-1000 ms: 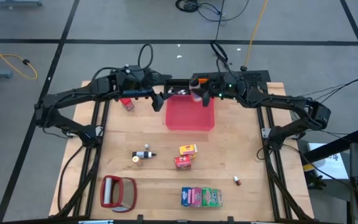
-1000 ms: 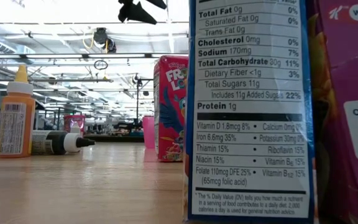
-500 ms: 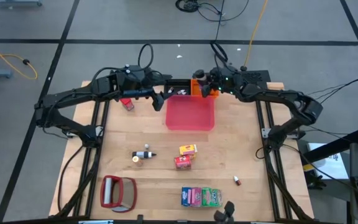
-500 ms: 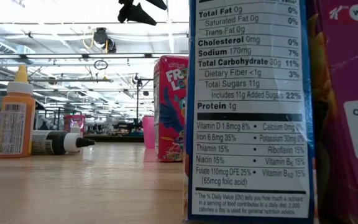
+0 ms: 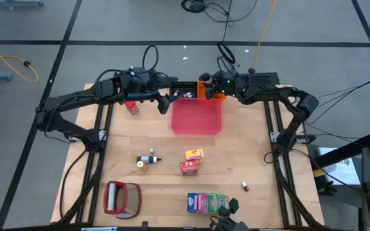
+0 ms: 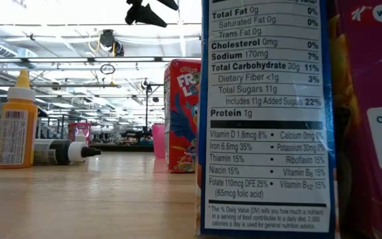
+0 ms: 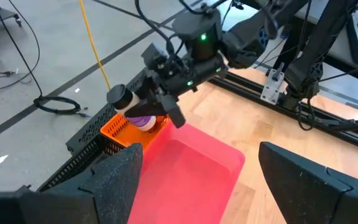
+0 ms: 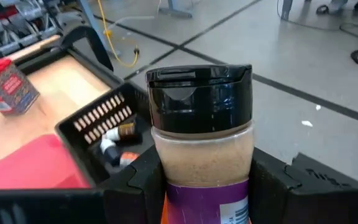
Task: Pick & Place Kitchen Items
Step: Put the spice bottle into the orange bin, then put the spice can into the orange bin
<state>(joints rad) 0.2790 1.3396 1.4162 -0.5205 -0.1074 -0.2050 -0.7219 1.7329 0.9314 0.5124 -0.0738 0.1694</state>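
My right gripper (image 5: 204,90) is shut on a jar (image 8: 201,143) with a black cap, pale powder and a purple label. It holds the jar over an orange basket (image 7: 114,127) at the table's far edge. A black basket (image 8: 107,134) next to it holds small bottles. My left gripper (image 7: 197,180) hangs open over the far left corner of the square red tray (image 5: 196,117) with nothing between its fingers. Cartons (image 5: 191,160), packets (image 5: 207,203), small bottles (image 5: 148,160) and a small red container (image 5: 131,107) rest on the wood. My right gripper pinches the jar's body (image 8: 166,186) between its two fingers, just below the powder window, at the top of the purple label. The fingers (image 8: 272,180) come nearly level from the table's right side. The jar is clear of the basket, cap (image 7: 120,98) uppermost and tilted.
A red-framed silvery flat object (image 5: 122,197) lies near the front left corner. A tiny item (image 5: 244,186) lies alone at the right. In the low view, a cereal carton (image 6: 181,116) and an orange bottle (image 6: 16,119) stand on the table. Dark rails (image 5: 276,151) line both sides.
My right gripper has carried the jar from above the red tray's far edge toward the table's far edge and downward, ending over the orange basket. It has stayed shut on the jar and tipped its fingers lower.
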